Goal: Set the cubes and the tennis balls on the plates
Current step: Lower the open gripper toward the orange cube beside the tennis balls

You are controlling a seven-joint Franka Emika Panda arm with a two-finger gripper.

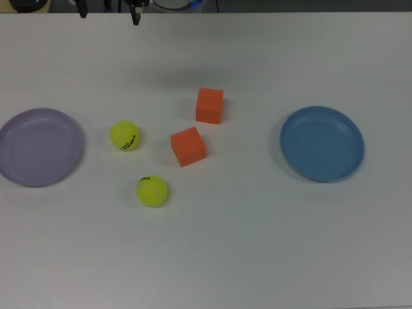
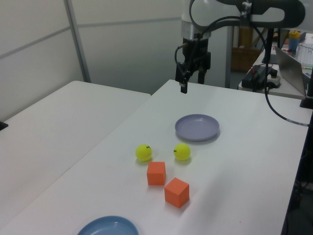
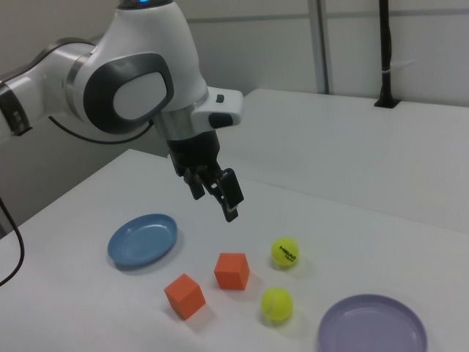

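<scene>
From the top view we see a white table (image 1: 257,257) with the lavender plate (image 1: 38,147) at its left edge and the blue plate (image 1: 322,143) toward the right edge, well apart. Between them lie both cubes and both balls. One cube (image 1: 210,105) sits nearer the far edge, the other cube (image 1: 188,146) just beside it, nearer us and turned at an angle; they do not touch. One ball (image 1: 125,136) lies near the lavender plate, the second ball (image 1: 152,191) nearer the near edge. Both plates are bare. Only the tips of the gripper (image 1: 108,13) show at the far edge of the table.

In the left view we find the gripper (image 2: 192,78) hanging high above the table, off to the side of the lavender plate (image 2: 197,127). Its fingers stand apart and hold nothing. The two balls (image 2: 144,152) (image 2: 182,152) lie side by side in front of that plate, the cubes (image 2: 156,173) (image 2: 176,192) nearer us, and the blue plate (image 2: 108,227) is cut by the bottom of the picture.

In the right view we see the gripper (image 3: 212,191) well above the table, pointing almost straight down, empty, its fingers parted. Below it the blue plate (image 3: 143,240) lies toward the right view's left, the lavender plate (image 3: 373,327) at the lower right, and the cubes (image 3: 184,295) (image 3: 231,271) and balls (image 3: 285,252) (image 3: 277,304) between them.
</scene>
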